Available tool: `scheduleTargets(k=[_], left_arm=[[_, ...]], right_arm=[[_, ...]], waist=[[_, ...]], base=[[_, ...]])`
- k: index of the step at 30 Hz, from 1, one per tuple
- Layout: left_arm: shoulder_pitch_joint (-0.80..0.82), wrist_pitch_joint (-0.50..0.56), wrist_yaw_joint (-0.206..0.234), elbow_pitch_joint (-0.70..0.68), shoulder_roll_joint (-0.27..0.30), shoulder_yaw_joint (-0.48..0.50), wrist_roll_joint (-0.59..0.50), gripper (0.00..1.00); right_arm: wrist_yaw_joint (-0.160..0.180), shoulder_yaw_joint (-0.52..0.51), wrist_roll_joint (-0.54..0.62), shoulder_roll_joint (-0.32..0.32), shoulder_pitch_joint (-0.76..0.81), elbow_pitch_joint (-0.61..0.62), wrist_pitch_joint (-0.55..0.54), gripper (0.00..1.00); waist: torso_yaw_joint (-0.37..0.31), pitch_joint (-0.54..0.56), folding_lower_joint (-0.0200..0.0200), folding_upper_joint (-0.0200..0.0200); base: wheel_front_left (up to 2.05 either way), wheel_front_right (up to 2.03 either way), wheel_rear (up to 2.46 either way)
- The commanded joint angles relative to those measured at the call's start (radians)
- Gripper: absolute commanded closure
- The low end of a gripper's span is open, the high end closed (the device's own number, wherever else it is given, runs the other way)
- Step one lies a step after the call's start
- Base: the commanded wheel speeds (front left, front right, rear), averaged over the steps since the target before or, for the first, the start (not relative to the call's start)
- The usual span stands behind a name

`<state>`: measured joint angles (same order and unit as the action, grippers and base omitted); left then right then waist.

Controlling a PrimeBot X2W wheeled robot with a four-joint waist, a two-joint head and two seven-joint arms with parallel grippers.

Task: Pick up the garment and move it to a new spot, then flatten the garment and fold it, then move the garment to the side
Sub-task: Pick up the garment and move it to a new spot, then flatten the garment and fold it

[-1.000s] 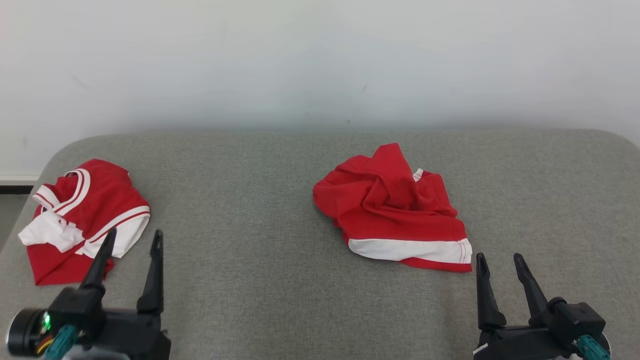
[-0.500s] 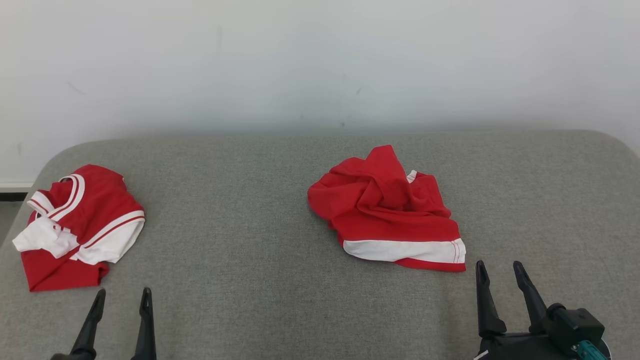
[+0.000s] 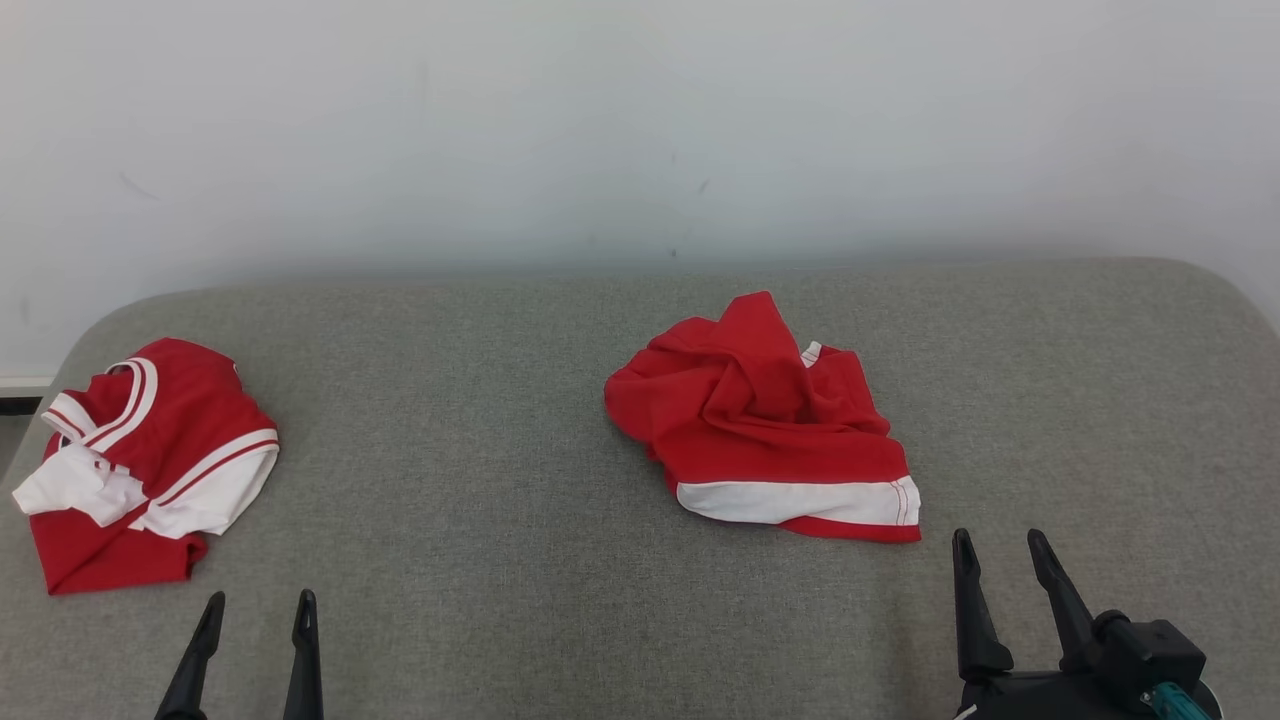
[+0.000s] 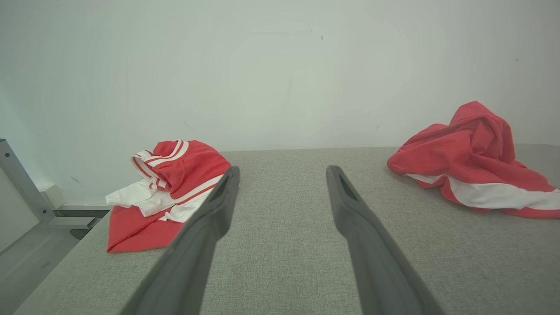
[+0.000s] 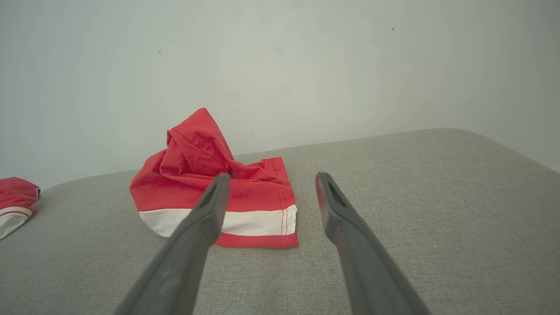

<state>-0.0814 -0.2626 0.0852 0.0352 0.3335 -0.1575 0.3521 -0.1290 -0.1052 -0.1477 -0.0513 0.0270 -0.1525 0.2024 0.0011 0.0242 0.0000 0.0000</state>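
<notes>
Left wrist view: metal frame (image 4: pixel 22 183) beside folded garment (image 4: pixel 175 188); crumpled garment (image 4: pixel 472 157) right.

On the table (image 3: pixel 480 420), the crumpled garment (image 3: pixel 760 430) lies just right of frame centre; a second garment (image 3: pixel 140 465) lies at the far left edge, well apart. A wall (image 3: pixel 640 120) rises behind, across the upper frame. The left gripper (image 3: pixel 260 598) sits bottom left, the right gripper (image 3: pixel 998 538) bottom right, near the crumpled garment.
</notes>
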Motion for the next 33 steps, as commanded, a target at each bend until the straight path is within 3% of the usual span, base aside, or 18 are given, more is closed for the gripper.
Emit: scheduleTargets(k=[1, 16, 33], left_arm=[[-0.013, -0.003, -0.004, 0.002, -0.007, 0.006, -0.015, 0.0], [-0.013, -0.003, -0.039, 0.027, -0.033, 0.03, -0.068, 0.0], [-0.008, -0.003, -0.049, 0.042, -0.049, 0.045, -0.097, 0.0]], right_arm=[[-0.003, -0.001, 0.01, 0.002, 0.0, -0.003, 0.001, 0.0], [-0.003, -0.005, 0.017, 0.002, 0.0, -0.01, -0.002, 0.0], [-0.003, -0.004, 0.038, 0.002, 0.0, -0.007, -0.004, 0.0]], waist=[[-0.001, 0.0, 0.0, 0.0], [0.006, 0.002, 0.0, 0.0], [0.013, 0.001, 0.0, 0.0]], base=[[0.0, 0.0, 0.0], [0.0, 0.0, 0.0], [0.0, 0.0, 0.0]])
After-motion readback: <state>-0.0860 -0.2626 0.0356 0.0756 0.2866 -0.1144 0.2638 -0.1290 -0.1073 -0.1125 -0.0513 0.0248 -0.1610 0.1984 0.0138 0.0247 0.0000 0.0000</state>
